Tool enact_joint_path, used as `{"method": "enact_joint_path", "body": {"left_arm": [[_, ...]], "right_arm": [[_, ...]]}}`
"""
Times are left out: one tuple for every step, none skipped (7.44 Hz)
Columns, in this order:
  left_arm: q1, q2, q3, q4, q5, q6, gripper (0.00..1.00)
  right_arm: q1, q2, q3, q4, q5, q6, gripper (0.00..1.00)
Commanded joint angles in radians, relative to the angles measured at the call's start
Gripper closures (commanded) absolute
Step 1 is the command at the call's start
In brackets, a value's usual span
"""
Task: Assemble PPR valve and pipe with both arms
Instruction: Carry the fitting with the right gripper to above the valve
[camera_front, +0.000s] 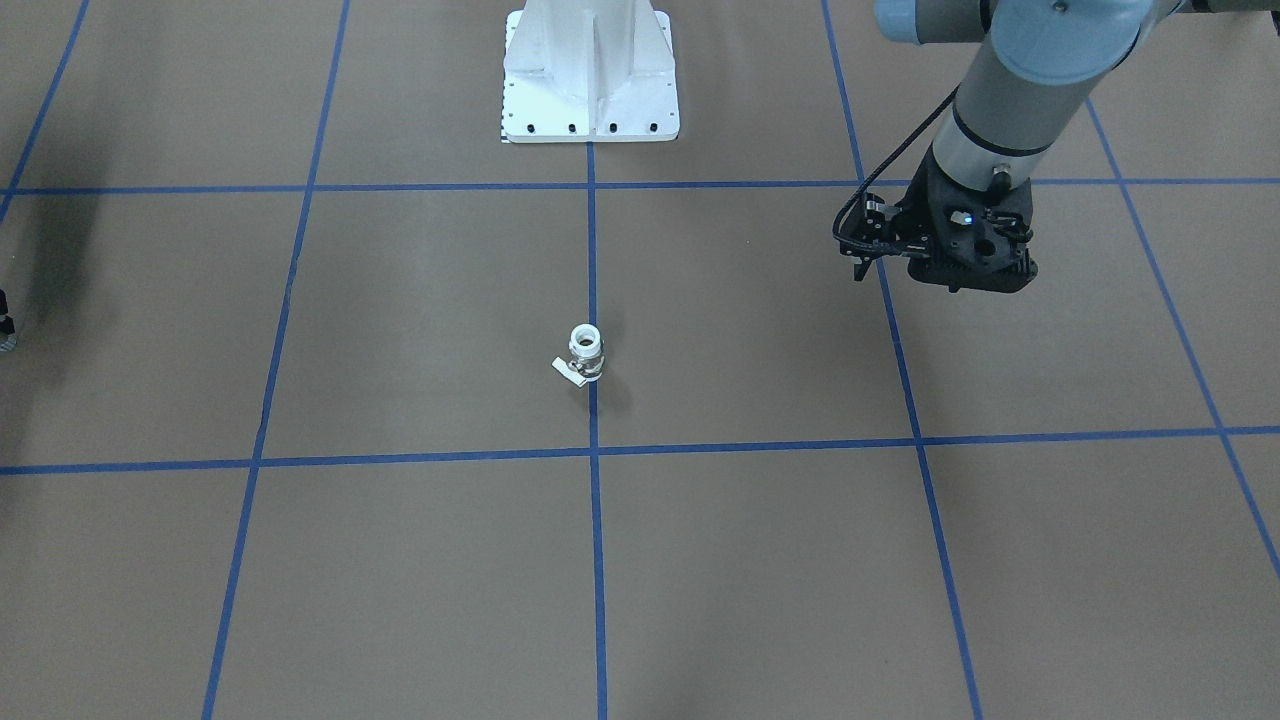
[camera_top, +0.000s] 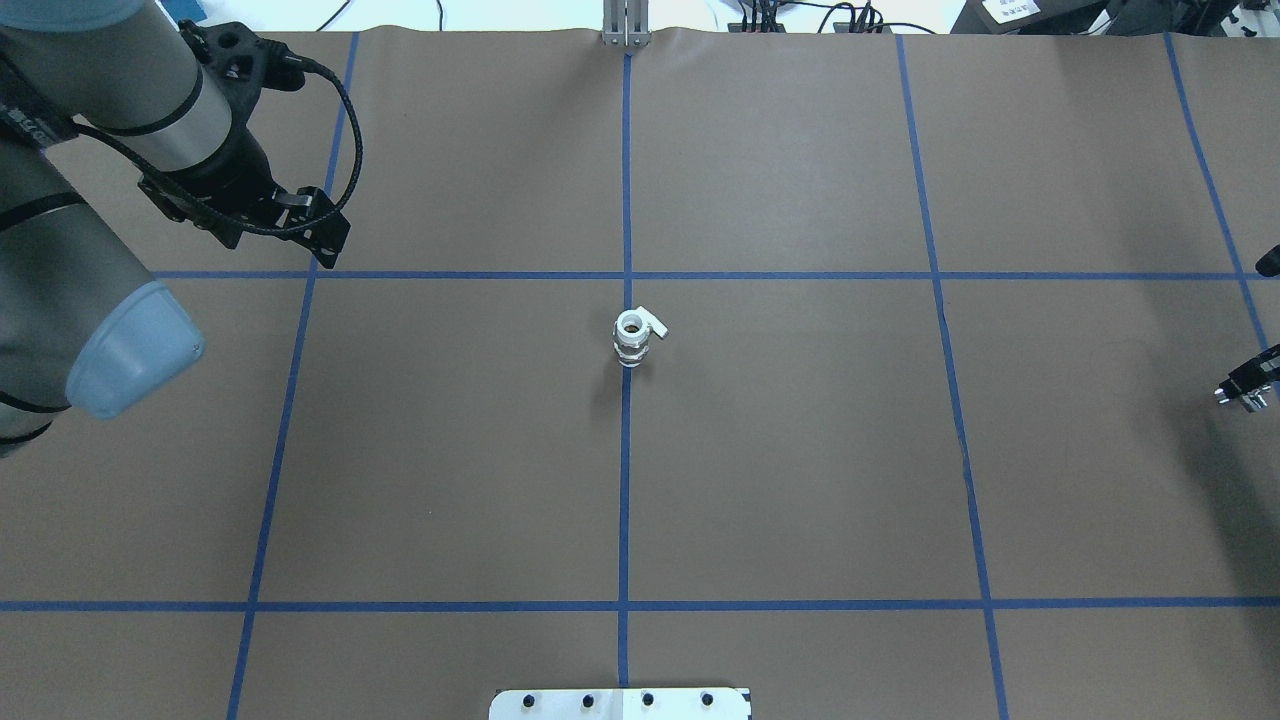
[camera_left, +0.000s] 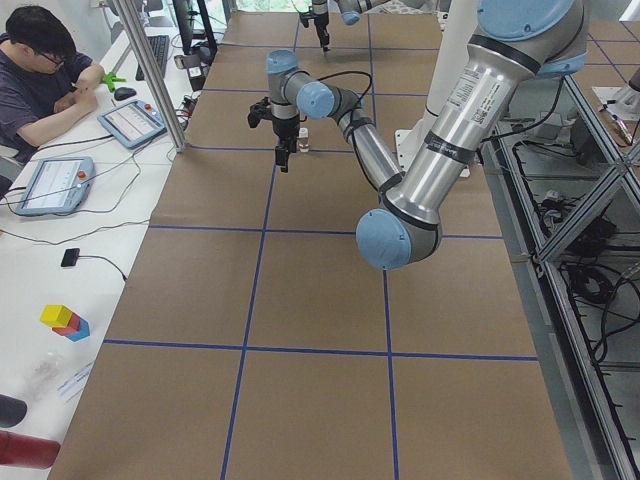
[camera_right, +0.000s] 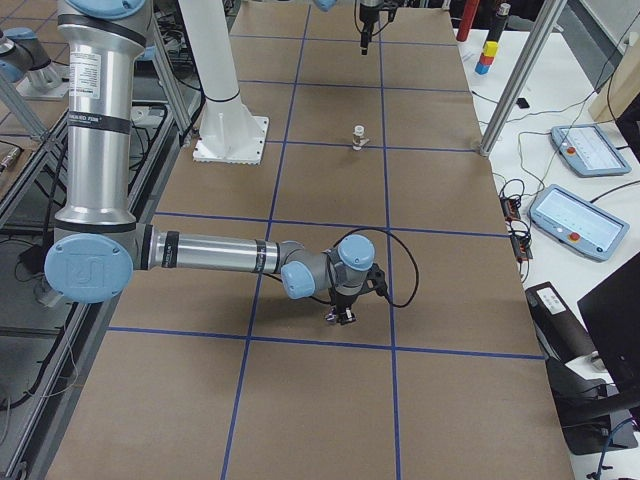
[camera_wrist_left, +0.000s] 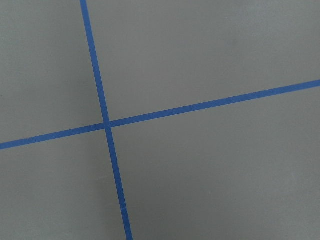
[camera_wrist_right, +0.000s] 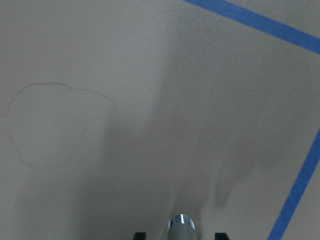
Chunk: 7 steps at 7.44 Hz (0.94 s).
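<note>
The PPR valve (camera_front: 585, 354) stands upright on the centre blue line, white collar on top and its small white lever to one side; it also shows in the overhead view (camera_top: 632, 338). The left gripper (camera_front: 862, 240) hovers far off to the valve's side, above a tape crossing, in the overhead view (camera_top: 320, 235). It holds nothing, and no fingers show in its wrist view, so it looks open. The right gripper (camera_top: 1245, 392) is at the table's right edge, half open and closing just above the paper, with the silvery pipe between its fingers.
The white metal pedestal (camera_front: 590, 75) stands at the robot's side of the table, behind the valve. Blue tape lines (camera_wrist_left: 107, 124) grid the brown paper. An operator (camera_left: 45, 70) sits with tablets beyond the far edge. A faint stain ring (camera_wrist_right: 55, 125) marks the paper.
</note>
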Motion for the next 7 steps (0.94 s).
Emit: {"method": "enact_joint_path", "body": {"left_arm": [[0.000, 0.000, 0.000, 0.002, -0.001, 0.000, 0.00], [-0.001, 0.000, 0.000, 0.000, -0.001, 0.000, 0.00], [-0.001, 0.000, 0.000, 0.002, -0.001, -0.001, 0.00], [-0.001, 0.000, 0.000, 0.002, -0.001, -0.001, 0.00], [-0.004, 0.000, 0.000, 0.002, 0.001, 0.000, 0.00], [-0.004, 0.002, -0.002, 0.002, -0.001, 0.000, 0.00], [-0.007, 0.003, -0.003, 0.000, -0.001, 0.002, 0.00]], "right_arm": [[0.000, -0.001, 0.000, 0.000, -0.004, 0.000, 0.93], [0.000, 0.001, 0.000, 0.004, -0.004, 0.000, 1.00], [0.001, 0.008, 0.012, 0.005, -0.004, -0.003, 1.00], [0.033, 0.021, 0.050, -0.024, 0.012, 0.000, 1.00], [0.070, 0.077, 0.152, -0.222, 0.015, 0.003, 1.00], [0.086, 0.188, 0.263, -0.499, 0.009, 0.003, 1.00], [0.087, 0.348, 0.308, -0.745, 0.003, 0.004, 1.00]]}}
